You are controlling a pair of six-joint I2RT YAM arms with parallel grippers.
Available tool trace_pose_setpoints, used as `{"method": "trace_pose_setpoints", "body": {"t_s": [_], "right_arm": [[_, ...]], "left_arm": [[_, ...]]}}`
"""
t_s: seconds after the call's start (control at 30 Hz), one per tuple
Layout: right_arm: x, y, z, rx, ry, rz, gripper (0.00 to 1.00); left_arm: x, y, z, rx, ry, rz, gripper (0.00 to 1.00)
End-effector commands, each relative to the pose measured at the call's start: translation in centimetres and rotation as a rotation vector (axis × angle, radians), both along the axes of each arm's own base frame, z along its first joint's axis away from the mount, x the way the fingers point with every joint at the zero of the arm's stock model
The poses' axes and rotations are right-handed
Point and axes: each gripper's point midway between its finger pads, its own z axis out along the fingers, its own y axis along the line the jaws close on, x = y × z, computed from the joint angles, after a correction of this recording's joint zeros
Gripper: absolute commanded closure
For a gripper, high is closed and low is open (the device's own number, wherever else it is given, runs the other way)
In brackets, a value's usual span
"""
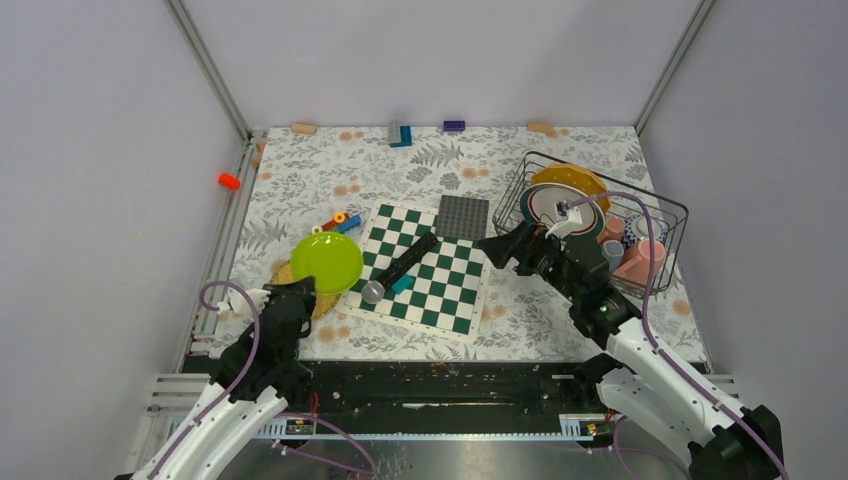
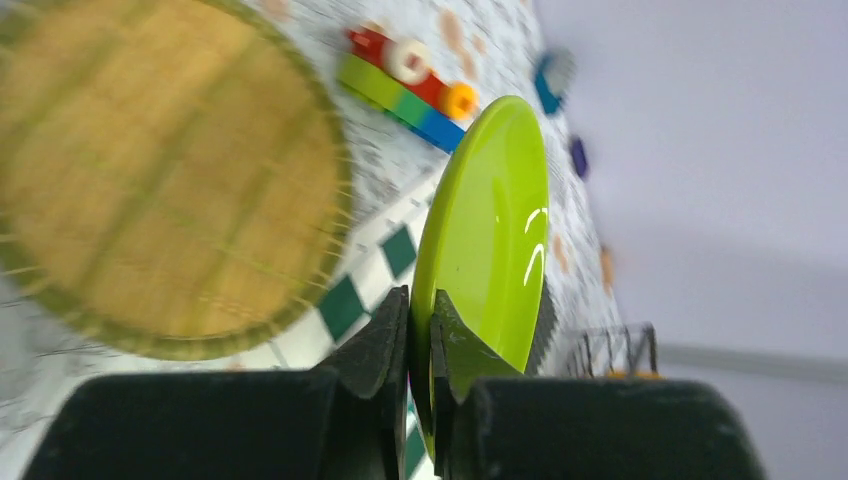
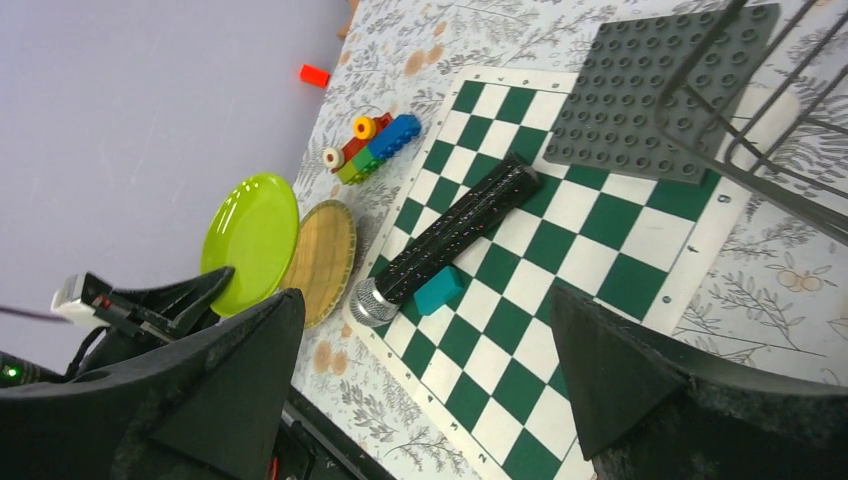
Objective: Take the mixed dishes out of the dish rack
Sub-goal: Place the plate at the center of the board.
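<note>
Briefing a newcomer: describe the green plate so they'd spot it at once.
Find the chessboard mid-table; just off its left edge lies a round wooden mat. The plate is above that mat, its rim pinched by the left gripper. It is the only lime-green dish; the others sit in the rack at right.

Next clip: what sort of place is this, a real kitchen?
Likely a staged lab test cell, not a kitchen: plain grey walls on metal frame posts enclose a cloth-covered table, where the dish rack shares space with a chessboard and toy blocks.
</note>
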Motion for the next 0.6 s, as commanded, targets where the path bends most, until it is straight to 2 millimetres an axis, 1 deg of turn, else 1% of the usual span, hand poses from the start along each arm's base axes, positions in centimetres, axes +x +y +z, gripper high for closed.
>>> {"method": "trace_pose_setpoints", "body": {"t_s": [0.0,0.13,0.23,0.47,0.57], "right_arm": [[0.7,-0.6,-0.1,-0.039,-0.01,-0.042,0.0],[0.8,-0.5,-0.5,-0.05,0.007,-0.039,0.0],[0.7,-0.4,-0.4,-0.054,0.007,-0.031,0.01],[0.8,-1.0,-0.6,-0.077,0.005,-0.054,0.0],[0.6,-0.8,-0.4,-0.071,0.006,-0.044,0.0]], "left_arm": [[-1.9,5.7,-1.0,-0.007,0.033,0.296,1.0],[-2.7,7.5,-1.7,0.03,0.072,0.395,1.0],[-2.7,8.2,-2.2,0.073,0.096,0.444,1.0],[-2.3,8.5,-3.5,0.147,0.164,0.501,1.0],[-2.1,8.4,-4.3,0.157,0.179,0.515,0.96]]}}
